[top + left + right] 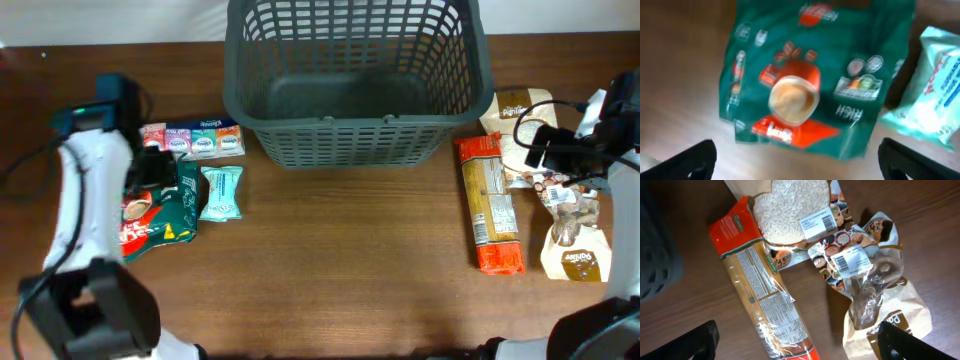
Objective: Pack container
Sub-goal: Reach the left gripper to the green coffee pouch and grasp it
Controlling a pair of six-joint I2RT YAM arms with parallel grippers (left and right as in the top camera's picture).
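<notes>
Container (340,145): rectangular, lattice-slotted grey plastic; left and right jaws spread wide, gripping nothing.

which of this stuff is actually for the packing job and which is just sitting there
For the job: grey basket; green coffee bag; teal packet; strip of small packs; pasta packet; rice bag; clear-window pouch.
Just there: wooden table; pale strip behind it.

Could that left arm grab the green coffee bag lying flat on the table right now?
Probably yes. The left pincer hangs open just above the green foil coffee bag; nothing lies on top of it, and the pale mint plastic packet sits off to one side.
</notes>
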